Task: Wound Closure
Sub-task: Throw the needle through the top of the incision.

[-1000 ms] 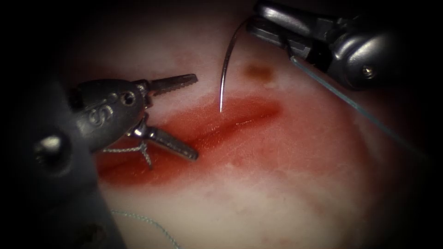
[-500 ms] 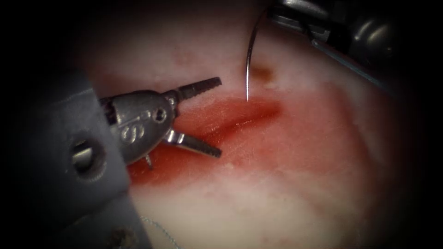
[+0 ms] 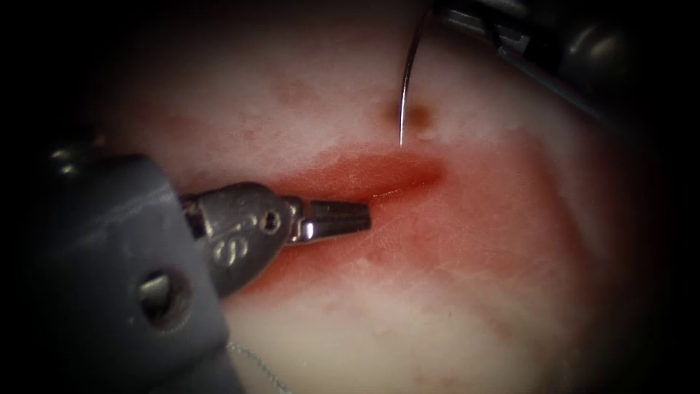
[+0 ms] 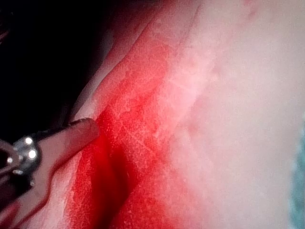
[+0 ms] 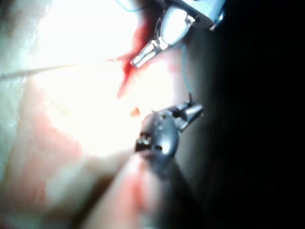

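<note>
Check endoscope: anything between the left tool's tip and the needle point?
Just tissue: the cut's upper lip with red fluid, between left tool and needle, held by the right tool.

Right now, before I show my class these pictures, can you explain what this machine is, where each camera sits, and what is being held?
It is a surgical practice robot with two thin arms ending in small jaws. The endoscope view looks down on pork belly, the tissue, with a red cut. The left tool lies along the cut, jaws shut, holding nothing visible. The right tool holds the curved needle near its back end; its tip hangs above the tissue, not in it. Thread lies nearby. The other two pictures come from cameras near each arm's wrist.
</note>
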Controlling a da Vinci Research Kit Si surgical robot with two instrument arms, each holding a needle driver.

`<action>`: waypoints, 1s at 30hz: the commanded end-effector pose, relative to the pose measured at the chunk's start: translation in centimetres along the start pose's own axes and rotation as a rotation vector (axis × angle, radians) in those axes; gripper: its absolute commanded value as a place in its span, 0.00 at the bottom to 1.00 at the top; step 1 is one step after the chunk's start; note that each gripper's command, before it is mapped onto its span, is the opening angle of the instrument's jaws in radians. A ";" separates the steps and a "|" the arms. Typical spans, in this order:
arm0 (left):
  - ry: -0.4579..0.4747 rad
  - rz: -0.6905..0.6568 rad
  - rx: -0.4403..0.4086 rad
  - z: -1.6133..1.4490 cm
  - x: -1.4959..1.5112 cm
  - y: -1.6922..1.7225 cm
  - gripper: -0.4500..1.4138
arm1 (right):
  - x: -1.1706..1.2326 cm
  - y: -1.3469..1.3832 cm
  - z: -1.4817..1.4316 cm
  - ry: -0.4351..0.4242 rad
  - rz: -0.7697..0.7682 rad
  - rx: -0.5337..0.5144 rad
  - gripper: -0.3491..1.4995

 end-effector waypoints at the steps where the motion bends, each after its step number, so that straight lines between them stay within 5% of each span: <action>1: 0.002 0.005 -0.006 0.03 -0.05 0.11 0.00 | -0.01 0.08 0.13 0.001 0.000 -0.006 0.05; 5: 0.019 -0.103 -0.028 0.15 0.10 0.08 0.00 | -0.02 0.07 0.14 -0.012 0.013 -0.013 0.04; 30: 0.034 -0.107 -0.061 0.43 0.32 -0.20 0.00 | 0.10 -0.02 0.47 -0.040 -0.074 0.109 0.07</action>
